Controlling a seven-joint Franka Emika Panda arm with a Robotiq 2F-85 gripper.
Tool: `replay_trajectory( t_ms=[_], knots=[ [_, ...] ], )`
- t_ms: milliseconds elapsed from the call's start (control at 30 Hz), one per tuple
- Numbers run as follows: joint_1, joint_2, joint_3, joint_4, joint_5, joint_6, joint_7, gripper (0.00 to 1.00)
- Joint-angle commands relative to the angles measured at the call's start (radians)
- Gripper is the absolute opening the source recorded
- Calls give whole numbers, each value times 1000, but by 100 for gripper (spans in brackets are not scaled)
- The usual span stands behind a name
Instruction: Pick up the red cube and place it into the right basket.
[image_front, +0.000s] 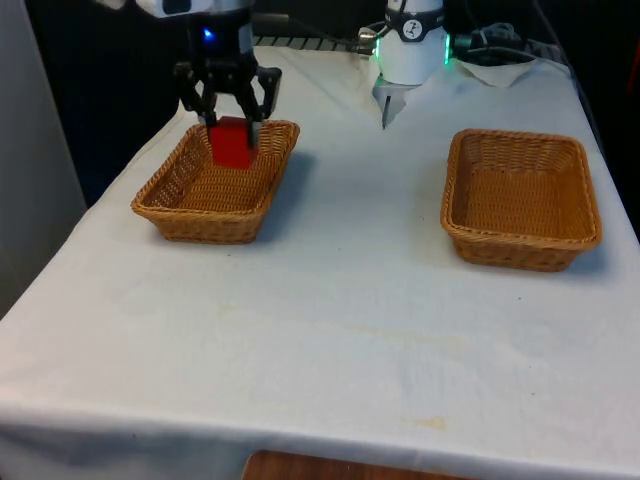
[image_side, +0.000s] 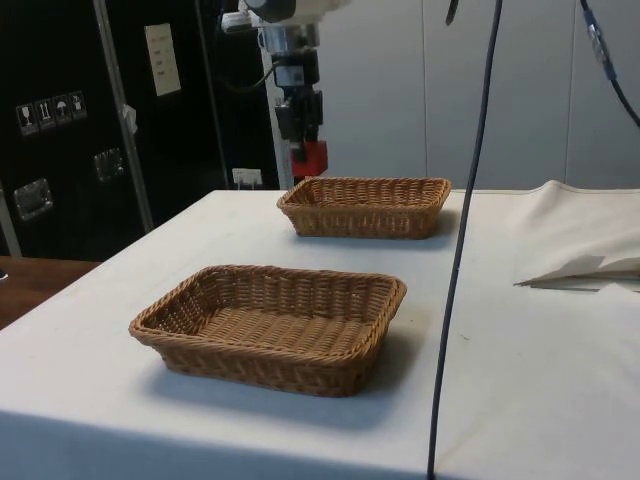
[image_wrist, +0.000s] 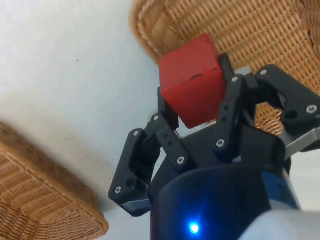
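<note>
Two fingers of the tool (image_front: 231, 118) are closed on the red cube (image_front: 232, 143), one against each side, and the cube hangs clear of any surface. In the wrist view the cube (image_wrist: 192, 80) sits tilted between the pads. In the side view the tool (image_side: 303, 135) and its cube (image_side: 311, 157) hang in the air above the far end of the far basket (image_side: 365, 205), higher than its rim.

That basket lies at the front view's left (image_front: 220, 180); the other basket (image_front: 520, 198) lies at the front view's right, well apart from it across the white-clothed counter (image_front: 330, 300). Both baskets look empty.

The pick appears done and the carry is the step in hand. Which basket counts as the right one depends on whose side is meant; if it is the one at the front view's right, the next move calls for a level crossing above both rims, a stop over that basket's middle, a short descent, then release.
</note>
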Motion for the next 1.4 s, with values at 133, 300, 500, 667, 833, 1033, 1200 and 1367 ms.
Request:
replay_trajectory(
  t_ms=[133,300,500,667,833,1033,1200,1367],
  knots=[
    [-16,9,-13,2,31,-5,-45,1],
    [-10,21,-38,-2,57,-1,-75,1],
    [-28,47,-46,-5,112,1,-135,1],
    [-31,80,-65,-5,160,2,-181,1],
    [-29,105,-74,-6,191,9,-206,1],
    [-29,138,-74,-7,223,18,-224,1],
    [-28,166,-72,-5,249,24,-236,1],
    [-25,195,-74,-2,278,24,-247,1]
  ],
)
